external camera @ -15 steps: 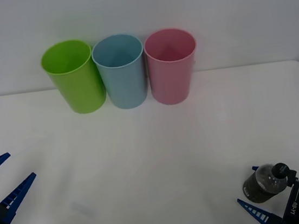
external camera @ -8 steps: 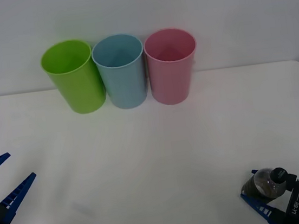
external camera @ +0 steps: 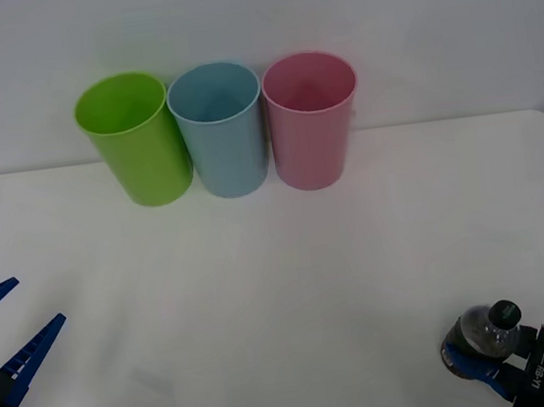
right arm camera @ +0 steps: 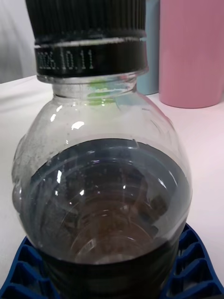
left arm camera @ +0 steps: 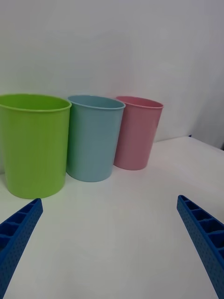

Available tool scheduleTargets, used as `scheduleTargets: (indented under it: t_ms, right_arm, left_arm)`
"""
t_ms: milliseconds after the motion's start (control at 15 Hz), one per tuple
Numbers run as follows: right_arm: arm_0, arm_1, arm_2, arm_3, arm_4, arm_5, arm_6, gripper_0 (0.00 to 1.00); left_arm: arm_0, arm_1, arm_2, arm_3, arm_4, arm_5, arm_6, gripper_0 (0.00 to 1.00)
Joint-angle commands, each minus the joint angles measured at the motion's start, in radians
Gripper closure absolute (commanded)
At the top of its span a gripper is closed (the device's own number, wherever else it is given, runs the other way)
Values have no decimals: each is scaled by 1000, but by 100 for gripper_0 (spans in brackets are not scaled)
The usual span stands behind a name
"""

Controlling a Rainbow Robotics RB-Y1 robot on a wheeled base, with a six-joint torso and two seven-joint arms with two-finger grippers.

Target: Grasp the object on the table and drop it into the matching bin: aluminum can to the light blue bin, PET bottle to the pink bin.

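Right claw [external camera: 483, 371] pinching PET bottle [external camera: 478, 342], its base partly hidden, left claw [external camera: 0, 331] spread, half cut off

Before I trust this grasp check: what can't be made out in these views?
- Small clear plastic bottle with black cap: its base, front view, partly hidden by the right gripper.
- Right gripper's fingers: mostly behind the bottle, right wrist view.
- Tall pale blue plastic bin: a sliver beside the tall pink plastic bin, right wrist view.

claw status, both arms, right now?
Left claw: open, holding nothing, parked at the table's near left edge.
Right claw: closed on the PET bottle at the near right.
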Motion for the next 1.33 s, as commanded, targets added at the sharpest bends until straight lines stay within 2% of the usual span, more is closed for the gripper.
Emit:
scheduleTargets:
  t_ms: [67,467,733,1333]
  right_arm:
    - [-10,-1,0,-19,-14,-6,-6,100]
    - [-28,-3,0,-147,-20,46,-48,100]
    - [-34,-9,6,-284,-18,98,-201,100]
    - [-117,-51,11,-486,10,178,-545,100]
  left_arm:
    - [0,0,0,0,0,0,0,0]
    - [0,0,0,0,0,0,0,0]
    - [0,0,0,0,0,0,0,0]
    - [0,0,0,0,0,0,0,0]
